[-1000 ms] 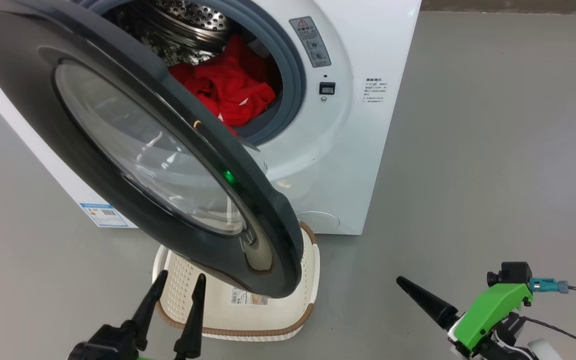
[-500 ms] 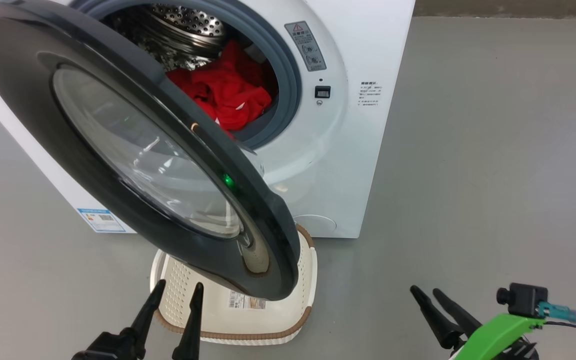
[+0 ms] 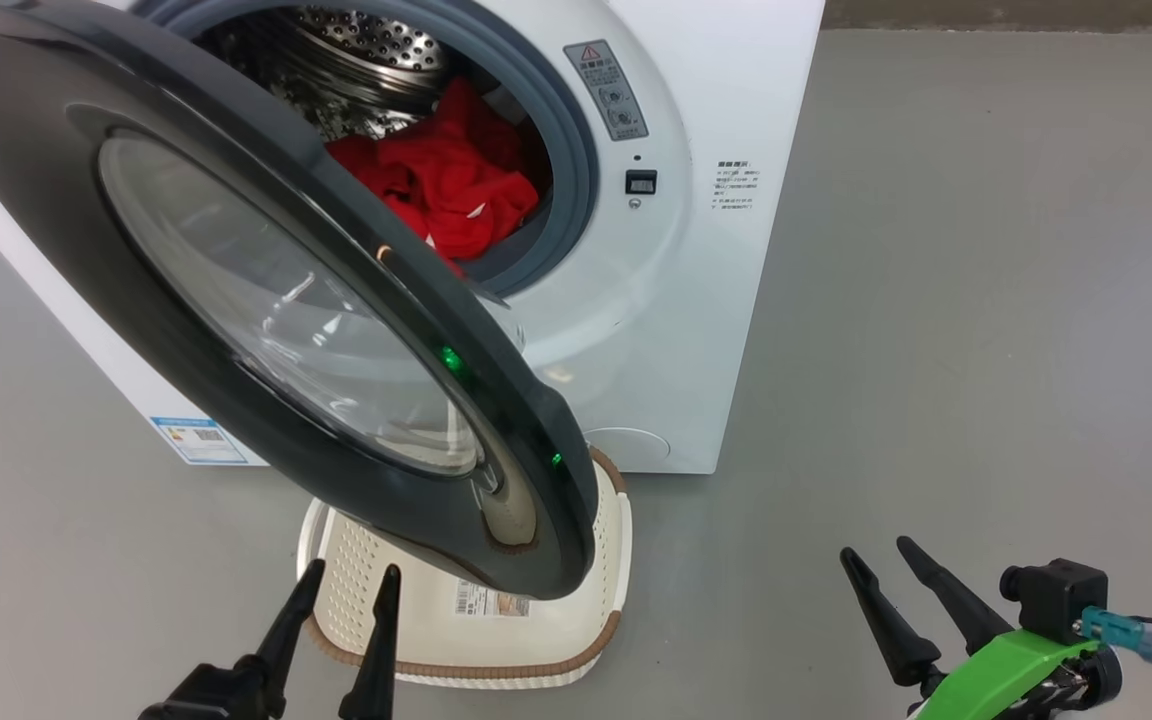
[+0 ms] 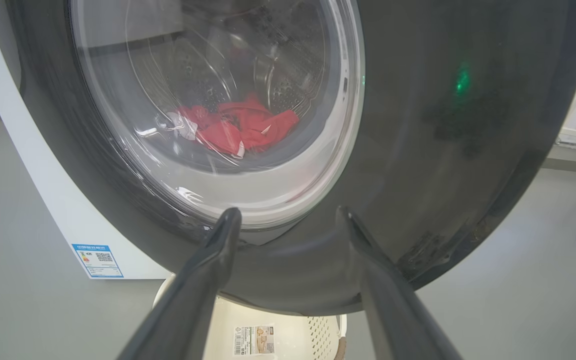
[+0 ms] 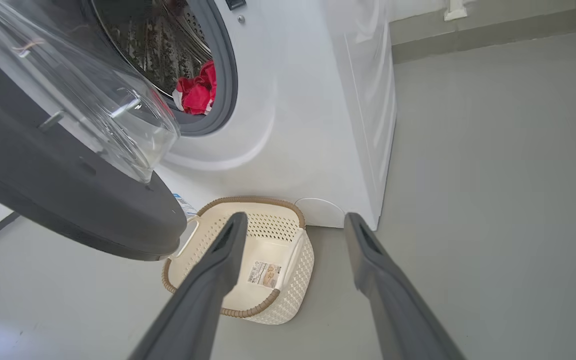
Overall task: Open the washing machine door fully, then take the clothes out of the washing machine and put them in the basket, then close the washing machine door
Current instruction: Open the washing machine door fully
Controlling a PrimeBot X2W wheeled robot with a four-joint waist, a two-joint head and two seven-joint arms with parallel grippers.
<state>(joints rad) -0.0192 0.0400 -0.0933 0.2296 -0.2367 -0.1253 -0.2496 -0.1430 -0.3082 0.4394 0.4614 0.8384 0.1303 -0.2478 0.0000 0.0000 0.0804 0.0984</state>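
Right claw point(image 3: 876, 548): since one second ago it has turned, so you now see both its fingers point(image 3: 886, 612) instead of one. It sits at 5 o'clock of the head view, fingers apart and holding nothing, above the bare floor point(image 3: 986, 300).
Left claw point(image 3: 354, 568): at 7 o'clock of the head view, about where it was. Its fingers are apart and empty, and the tips point at the lower rim of the door. Whether they touch it, you cannot tell.
Door point(image 3: 276, 300): partly open, swung out toward you. It fills the head view from 9 to 6 o'clock and hangs over the basket.
Washing machine point(image 3: 676, 300): at 12 o'clock, its mouth uncovered on the right side.
Clothes point(image 3: 436, 190): red, lying in the drum point(image 3: 376, 40) at 12 o'clock.
Basket point(image 3: 608, 560): on the floor at 6 o'clock, just in front of the machine, partly under the door's lower edge, with a barcode sticker point(image 3: 491, 600) on its bottom.
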